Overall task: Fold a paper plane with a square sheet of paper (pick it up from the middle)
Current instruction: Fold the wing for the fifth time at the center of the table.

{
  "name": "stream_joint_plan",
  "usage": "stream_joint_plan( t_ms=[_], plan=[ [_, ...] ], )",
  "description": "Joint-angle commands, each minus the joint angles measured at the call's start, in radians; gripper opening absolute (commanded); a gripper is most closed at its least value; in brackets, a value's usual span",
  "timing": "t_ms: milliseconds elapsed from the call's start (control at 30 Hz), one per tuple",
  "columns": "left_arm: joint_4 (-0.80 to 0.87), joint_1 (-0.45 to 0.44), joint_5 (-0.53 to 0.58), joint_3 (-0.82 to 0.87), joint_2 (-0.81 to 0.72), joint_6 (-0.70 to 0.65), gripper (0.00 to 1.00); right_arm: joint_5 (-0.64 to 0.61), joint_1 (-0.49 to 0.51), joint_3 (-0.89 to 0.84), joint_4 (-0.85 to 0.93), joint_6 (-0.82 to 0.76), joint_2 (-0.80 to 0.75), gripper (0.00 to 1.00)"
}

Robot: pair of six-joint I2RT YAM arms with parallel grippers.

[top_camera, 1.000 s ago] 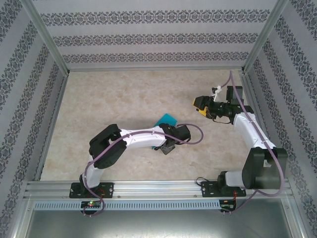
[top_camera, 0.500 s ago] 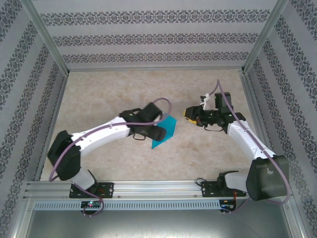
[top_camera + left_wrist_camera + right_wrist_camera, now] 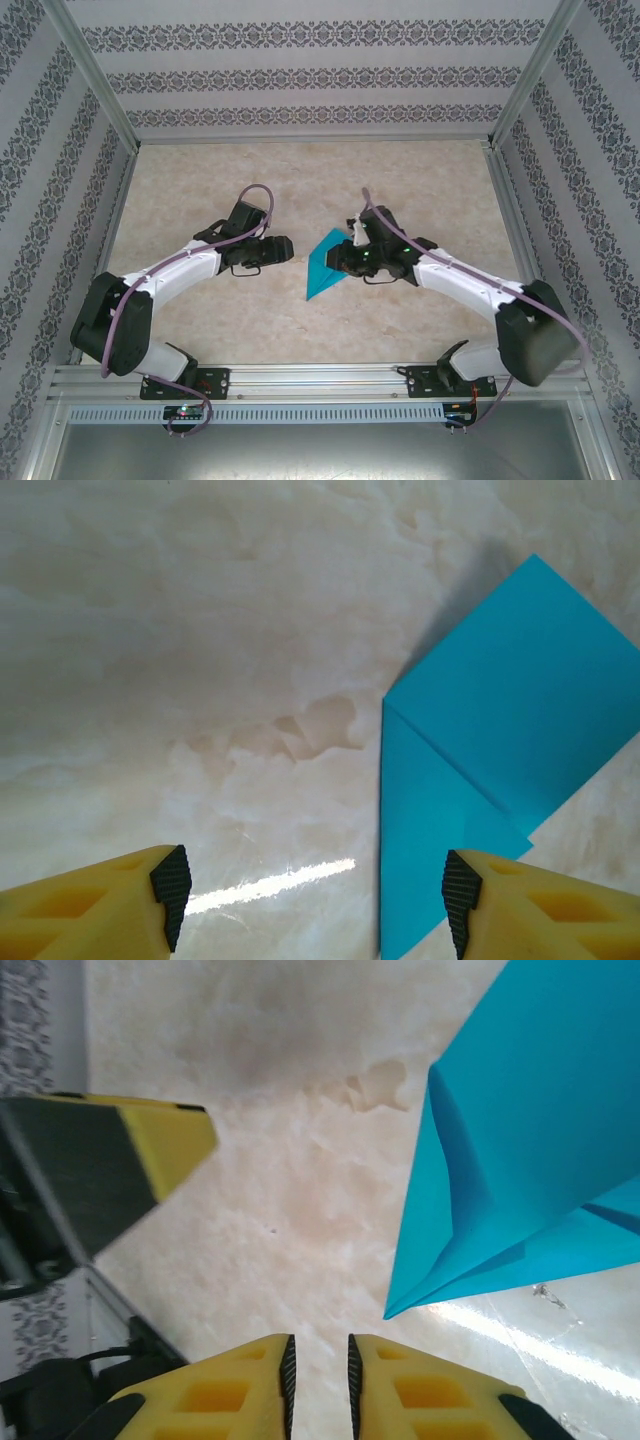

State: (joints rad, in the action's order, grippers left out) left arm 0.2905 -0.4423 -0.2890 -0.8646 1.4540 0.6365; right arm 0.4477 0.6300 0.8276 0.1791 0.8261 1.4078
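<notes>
Right gripper (image 3: pixel 318 1375): yellow fingers drawn almost together, with only a thin slit between the pads and nothing pinched. In the overhead view it sits at the right edge of the paper (image 3: pixel 322 268), centre of frame, and its wrist covers the paper's right-hand corner.

Left gripper (image 3: pixel 315 905): fingers spread wide and empty. In the overhead view it stands just left of the paper, with a strip of bare table (image 3: pixel 200 190) between them.

Paper: turquoise and folded, its layers overlapping along a slanted crease. One sharp point aims at the lower left of the overhead frame. In the left wrist view it lies at the right side, its lower part passing behind the right-hand fingertip. In the right wrist view it lies at the upper right, its point ending just above and right of the fingers. Whether it rests fully flat cannot be told.

Surroundings: marbled beige tabletop, patterned walls (image 3: pixel 320 80) on three sides, metal rail (image 3: pixel 320 385) along the bottom. One finger (image 3: pixel 170 1145) of the left gripper shows at the upper left of the right wrist view, apart from the paper.

Change: half a second ago the left gripper overlapped the paper's left edge; it has since withdrawn leftward. The right gripper then stood well to the right and has now closed in on the paper. One second ago the left arm lay across most of the paper. The paper remains in roughly the same spot.
</notes>
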Motion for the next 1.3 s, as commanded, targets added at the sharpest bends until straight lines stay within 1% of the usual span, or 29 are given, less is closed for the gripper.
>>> stream_joint_plan(
  t_ms=[0, 100, 333, 667, 767, 900, 1067, 1267],
  plan=[
    [-0.085, 0.013, -0.031, 0.014, 0.005, 0.034, 0.70, -0.109, 0.045, 0.059, -0.026, 0.021, 0.067, 0.20],
    [-0.093, 0.017, -0.044, 0.018, 0.015, 0.029, 0.70, -0.125, 0.064, 0.087, -0.037, 0.014, 0.129, 0.16],
    [-0.098, 0.018, -0.079, -0.001, 0.057, 0.010, 0.70, -0.145, 0.074, 0.127, 0.004, -0.030, 0.256, 0.12],
    [-0.083, 0.019, -0.103, -0.021, 0.083, -0.010, 0.70, -0.173, 0.057, 0.108, 0.056, -0.076, 0.291, 0.09],
    [-0.090, 0.020, -0.118, -0.021, 0.088, -0.003, 0.70, -0.157, 0.050, 0.083, 0.030, -0.076, 0.291, 0.09],
    [-0.110, 0.018, -0.147, -0.022, 0.101, 0.013, 0.70, -0.100, 0.035, 0.044, -0.043, -0.079, 0.301, 0.08],
    [-0.153, 0.017, -0.177, -0.011, 0.119, 0.042, 0.70, -0.078, 0.025, -0.002, -0.084, -0.080, 0.295, 0.07],
    [-0.210, -0.014, -0.185, -0.009, 0.144, 0.083, 0.69, -0.039, 0.007, -0.050, -0.163, -0.081, 0.300, 0.07]
  ],
)
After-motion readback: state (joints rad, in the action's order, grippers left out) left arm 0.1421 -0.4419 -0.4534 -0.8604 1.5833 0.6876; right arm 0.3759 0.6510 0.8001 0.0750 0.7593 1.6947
